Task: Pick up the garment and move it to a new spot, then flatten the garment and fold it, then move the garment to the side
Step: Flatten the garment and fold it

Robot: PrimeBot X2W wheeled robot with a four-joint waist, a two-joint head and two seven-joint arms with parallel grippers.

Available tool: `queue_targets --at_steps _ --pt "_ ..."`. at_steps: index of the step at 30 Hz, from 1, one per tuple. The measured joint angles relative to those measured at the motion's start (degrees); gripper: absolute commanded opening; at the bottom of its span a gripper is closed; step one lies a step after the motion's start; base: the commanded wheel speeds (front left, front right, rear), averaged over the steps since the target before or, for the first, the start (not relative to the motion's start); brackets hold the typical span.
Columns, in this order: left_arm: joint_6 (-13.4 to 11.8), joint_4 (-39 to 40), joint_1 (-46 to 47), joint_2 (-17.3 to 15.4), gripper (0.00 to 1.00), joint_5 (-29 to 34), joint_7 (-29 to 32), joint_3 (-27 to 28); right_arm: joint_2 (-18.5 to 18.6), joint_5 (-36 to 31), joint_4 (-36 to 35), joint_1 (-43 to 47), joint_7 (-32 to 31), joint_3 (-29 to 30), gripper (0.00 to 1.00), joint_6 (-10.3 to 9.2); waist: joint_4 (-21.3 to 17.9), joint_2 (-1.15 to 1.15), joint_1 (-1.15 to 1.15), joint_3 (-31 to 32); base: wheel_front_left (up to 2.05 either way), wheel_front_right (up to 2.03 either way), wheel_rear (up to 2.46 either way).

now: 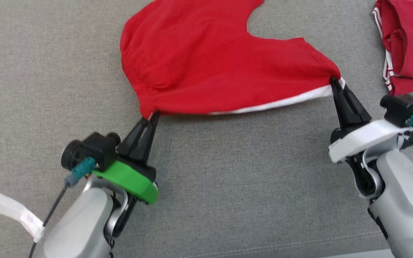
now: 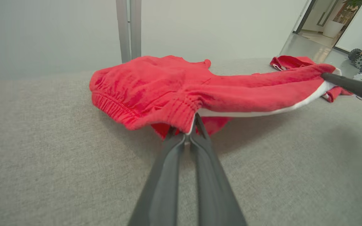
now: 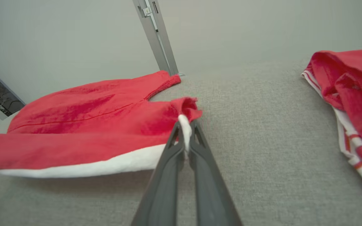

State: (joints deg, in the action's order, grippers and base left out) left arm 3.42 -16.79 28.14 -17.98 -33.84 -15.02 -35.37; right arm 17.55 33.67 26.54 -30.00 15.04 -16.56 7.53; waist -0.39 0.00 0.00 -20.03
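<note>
Our left gripper (image 1: 153,116) and right gripper (image 1: 334,82) had fingers clamped on the red cloth shorts (image 1: 210,61); we needed to pull the 2 corners evenly.

Grey woven cloth (image 1: 228,186) covers the work surface, with a stitched seam (image 1: 299,243) at five o'clock in the head view. Behind it rises a plain pale wall (image 2: 215,28), evenly lit. In the left wrist view a metal post (image 2: 129,29) stands at eleven o'clock. At two o'clock a doorway (image 2: 325,18) opens onto a glossy floor (image 2: 306,47), and a wheeled machine (image 2: 361,59) is near it.
</note>
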Motion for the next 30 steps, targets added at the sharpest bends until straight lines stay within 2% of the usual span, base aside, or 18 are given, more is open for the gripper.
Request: queue_targets --at_steps 9,18,25,30 --pt "0.2 1.5 -11.3 -0.3 0.00 3.3 0.0 -3.9 -0.1 -0.5 -7.1 15.9 -1.6 5.0 0.00 0.00 0.4 0.00 0.00 3.5 0.00 0.00 0.00" --pt "-0.2 4.0 -16.1 -1.0 0.00 4.1 0.0 -4.6 -3.4 -2.7 -18.1 30.1 -6.4 12.1 0.00 0.00 1.8 0.00 0.00 5.8 0.00 0.00 0.00" --pt "0.0 5.1 -16.8 -0.6 0.00 4.1 0.0 -5.0 -5.5 -5.4 -24.4 31.6 -9.6 15.5 0.00 -0.01 2.8 0.00 0.00 5.6 0.00 0.00 0.00" --pt "0.9 6.6 -13.9 0.1 0.00 4.9 0.0 -4.0 -4.4 -7.3 -26.7 25.4 -11.8 15.8 0.00 -0.01 4.1 0.00 0.00 4.8 0.00 0.00 0.00"
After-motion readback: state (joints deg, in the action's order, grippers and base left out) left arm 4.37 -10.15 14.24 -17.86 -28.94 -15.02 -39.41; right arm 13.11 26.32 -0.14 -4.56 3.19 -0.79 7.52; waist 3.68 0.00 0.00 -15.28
